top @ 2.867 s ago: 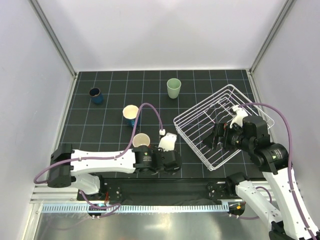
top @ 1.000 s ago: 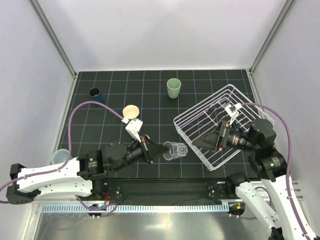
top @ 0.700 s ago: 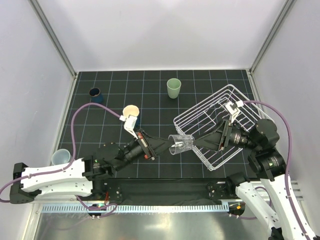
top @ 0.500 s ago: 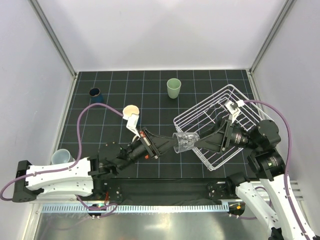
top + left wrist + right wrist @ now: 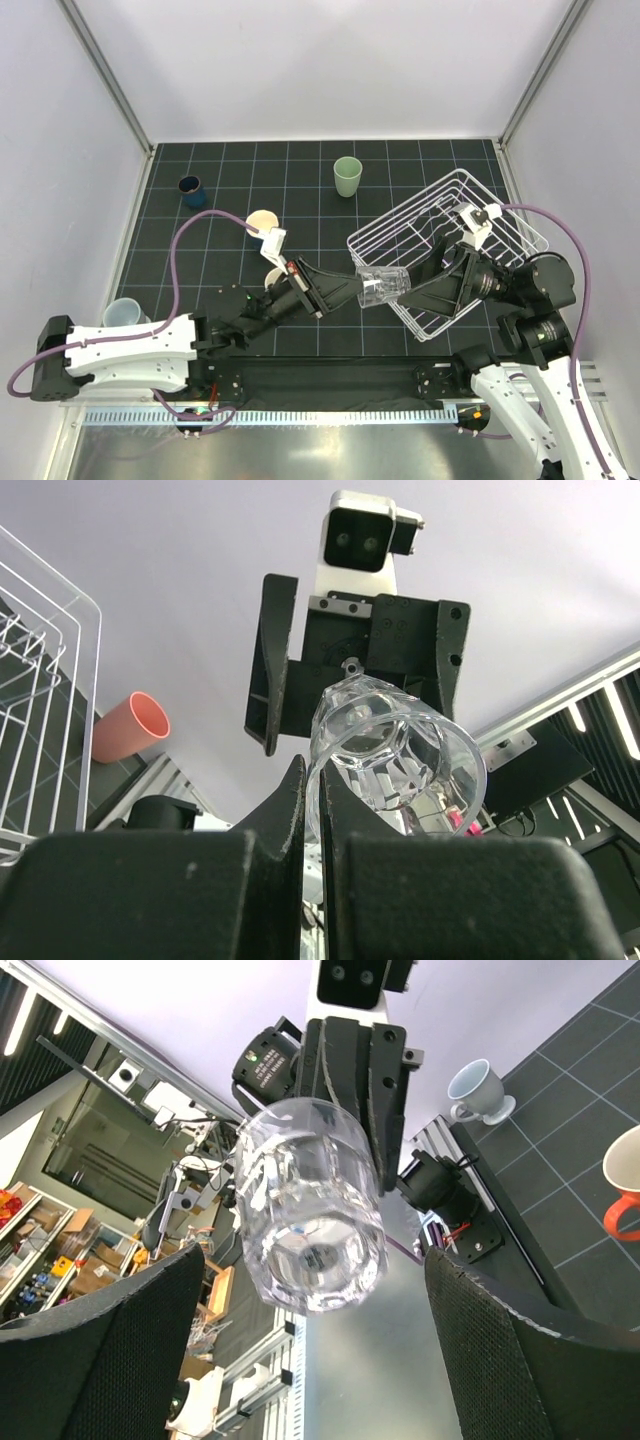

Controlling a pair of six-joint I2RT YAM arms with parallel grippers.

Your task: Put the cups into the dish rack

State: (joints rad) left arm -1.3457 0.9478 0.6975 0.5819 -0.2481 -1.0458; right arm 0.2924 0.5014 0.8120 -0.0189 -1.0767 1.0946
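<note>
A clear glass (image 5: 383,285) lies sideways in the air in front of the dish rack (image 5: 480,205), a white wire basket. My left gripper (image 5: 357,289) is shut on the glass rim; in the left wrist view its fingers (image 5: 290,810) pinch the rim wall of the glass (image 5: 395,752). My right gripper (image 5: 408,289) is open, with one jaw on each side of the base of the glass (image 5: 310,1218) and a gap on both sides. On the mat stand a pale green tumbler (image 5: 347,177), a navy cup (image 5: 192,190) and a blue mug with a cream inside (image 5: 262,222).
An orange mug (image 5: 624,1184) sits partly hidden under my left arm. A pale handled cup (image 5: 119,313) stands at the mat's left edge. A pink cup (image 5: 131,726) shows beyond the rack wires (image 5: 45,680). White walls enclose the mat.
My left arm has lifted the clear glass and carried it right, up to the right gripper. The right gripper's jaws now straddle the glass base and have narrowed slightly.
</note>
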